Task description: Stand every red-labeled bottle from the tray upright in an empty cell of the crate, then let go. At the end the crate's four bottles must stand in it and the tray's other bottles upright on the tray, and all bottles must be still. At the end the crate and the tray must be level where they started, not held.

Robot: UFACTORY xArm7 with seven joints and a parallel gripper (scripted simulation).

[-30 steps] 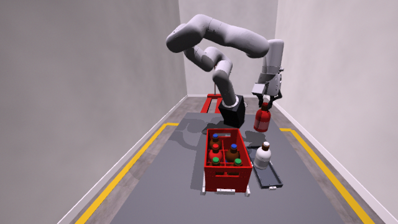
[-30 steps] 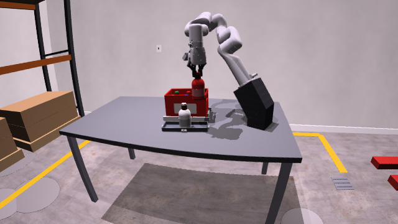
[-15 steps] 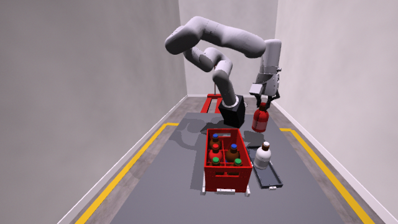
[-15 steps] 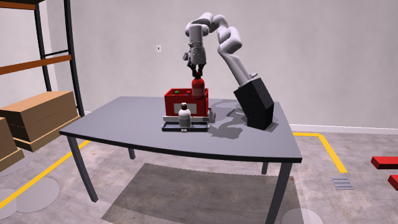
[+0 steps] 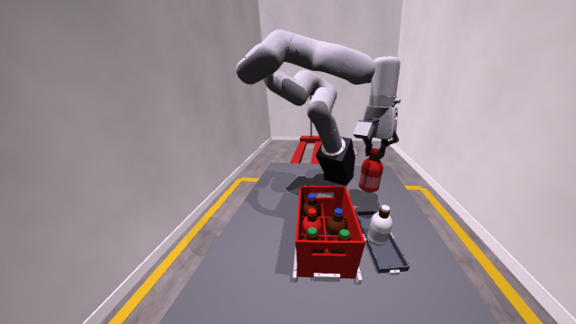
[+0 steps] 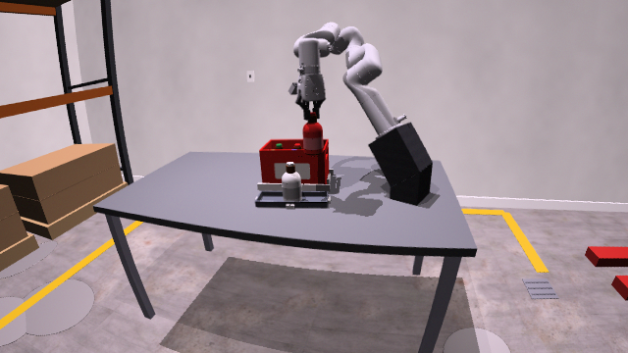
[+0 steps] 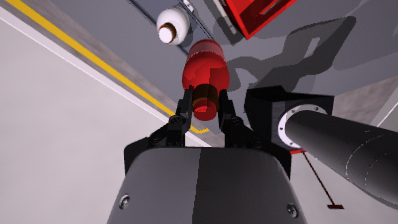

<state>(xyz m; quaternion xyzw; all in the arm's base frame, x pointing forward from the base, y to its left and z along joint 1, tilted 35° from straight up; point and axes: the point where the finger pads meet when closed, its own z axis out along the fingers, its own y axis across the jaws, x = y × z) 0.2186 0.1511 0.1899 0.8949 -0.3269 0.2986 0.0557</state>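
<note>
My fingers (image 5: pixel 377 148) (image 6: pixel 311 109) were pinching the red bottle (image 5: pixel 371 175) (image 6: pixel 313 137) (image 7: pixel 206 72) by its neck, clear of the table. One red-capped bottle (image 5: pixel 311 221) already stood in the crate (image 5: pixel 329 243) (image 6: pixel 296 167) (image 7: pixel 248 31) beside me — mine still had to go in. The crate's high walls and crowded necks stood in my way; the white bottle (image 5: pixel 381 227) (image 6: pixel 291 185) (image 7: pixel 173 25) was upright on the tray (image 5: pixel 393 268) (image 6: pixel 260 202).

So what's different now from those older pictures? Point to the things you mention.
The red bottle (image 5: pixel 371 173) (image 6: pixel 312 137) (image 7: pixel 206 72) moved a little sideways, toward the crate's (image 5: pixel 330 265) (image 6: pixel 268 164) (image 7: pixel 244 25) side of the table, together with the gripper (image 5: pixel 375 152) (image 6: pixel 312 114) (image 7: pixel 205 98). Nothing new was grabbed or let go: the gripper still holds that bottle. The crate and the white bottle (image 5: pixel 381 227) (image 6: pixel 291 186) (image 7: pixel 179 20) stayed put.
</note>
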